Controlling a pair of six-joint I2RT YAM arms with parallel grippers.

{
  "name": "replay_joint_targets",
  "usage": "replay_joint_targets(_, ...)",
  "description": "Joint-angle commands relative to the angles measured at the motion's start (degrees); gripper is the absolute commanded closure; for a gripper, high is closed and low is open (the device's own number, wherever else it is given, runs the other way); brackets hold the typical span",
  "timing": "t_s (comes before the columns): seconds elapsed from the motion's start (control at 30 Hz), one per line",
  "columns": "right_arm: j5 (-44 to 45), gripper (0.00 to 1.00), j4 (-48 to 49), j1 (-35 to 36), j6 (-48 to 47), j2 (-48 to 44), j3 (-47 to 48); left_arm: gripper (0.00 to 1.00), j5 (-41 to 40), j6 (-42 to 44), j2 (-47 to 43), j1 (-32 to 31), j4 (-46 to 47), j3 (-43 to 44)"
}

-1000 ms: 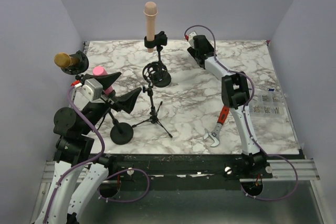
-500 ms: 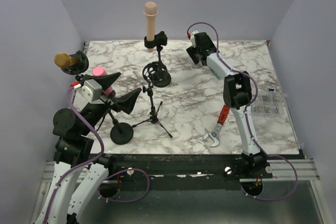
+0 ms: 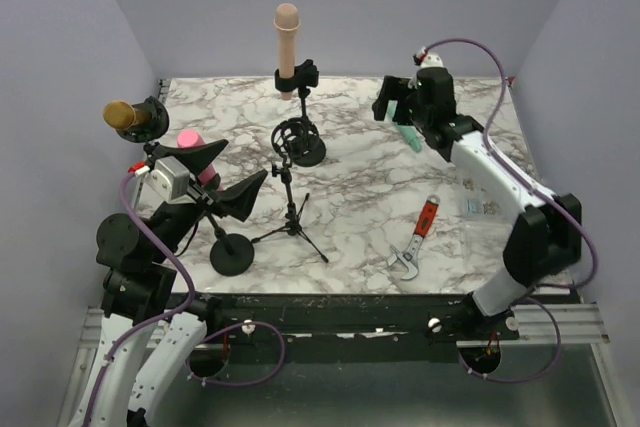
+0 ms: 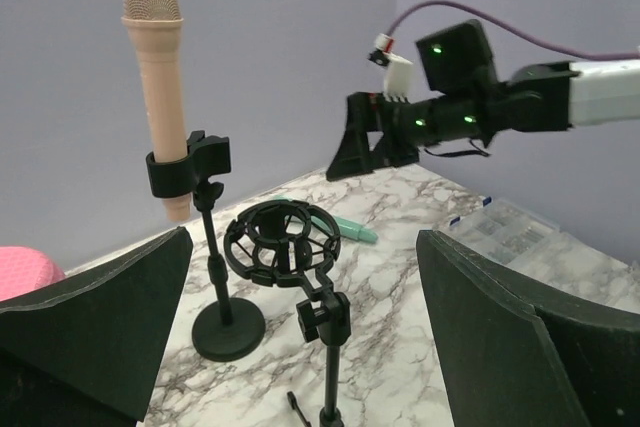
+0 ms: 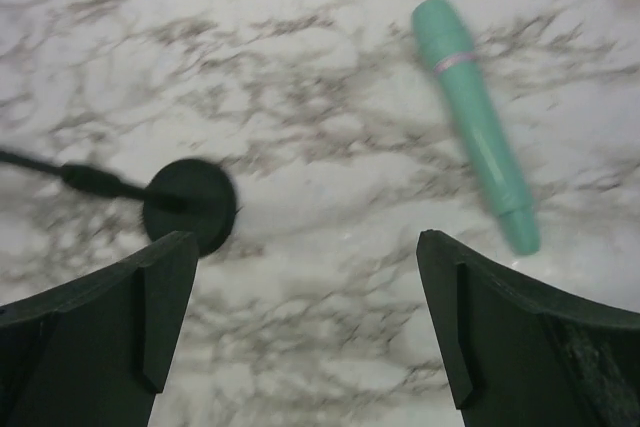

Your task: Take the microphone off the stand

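A beige microphone stands upright in the black clip of a round-based stand at the back; it also shows in the left wrist view. My left gripper is open and empty at the front left, facing that stand from a distance. My right gripper is open and empty, raised above the table to the right of the stand. In the right wrist view the gripper looks down on the stand's base.
A green microphone lies below the right gripper. An empty shock mount on a tripod stands before the beige mic. A pink microphone, a gold one, a red-handled wrench and a clear box are also here.
My right arm has swung out to the right and its gripper has risen; the green microphone now shows on the table. The left arm has barely moved.
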Motion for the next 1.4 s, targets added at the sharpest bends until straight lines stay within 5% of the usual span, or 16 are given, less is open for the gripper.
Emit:
replay_joint_targets(0.0, -21.1, 0.00, 17.4, 0.5, 14.4, -13.4, -21.0, 0.02, 0.4, -0.3, -0.9, -0.7, 0.9, -0.2)
replay_joint_targets(0.1, -39.4, 0.00, 23.0, 0.9, 16.2, -18.2, -27.9, 0.02, 1.1, -0.6, -0.8, -1.1, 0.7, 0.1)
replay_joint_targets(0.2, -46.1, 0.00, 28.6, 5.3, 18.0, -20.0, -33.8, 0.01, 2.2, -1.3, -0.8, -1.5, 1.1, 0.1)
replay_joint_targets(0.37, -32.7, 0.06, 35.3, 19.4, 24.3, -19.0, -39.3, 0.01, 3.7, -2.1, 0.4, -2.0, 1.6, 0.2)
replay_joint_targets(0.47, -24.0, 0.08, 45.6, 23.5, 40.9, -18.0, -45.6, 0.01, 4.2, -1.6, 1.9, -2.4, 0.2, 1.0)
replay_joint_targets(0.6, -23.3, 0.13, 64.7, 25.9, 54.5, -14.9, -52.9, 0.01, 4.3, -0.7, 3.3, -2.8, -1.5, 2.0)
replay_joint_targets(0.9, -21.6, 0.21, 82.6, 31.1, 65.7, -4.1, -53.3, 0.01, 4.4, -0.6, 2.6, -3.2, -1.4, 1.9)
replay_joint_targets(1.37, -20.6, 0.40, 87.9, 32.1, 71.1, 7.4, -49.7, 0.02, 4.1, -0.4, 1.8, -4.3, -1.6, 1.9)
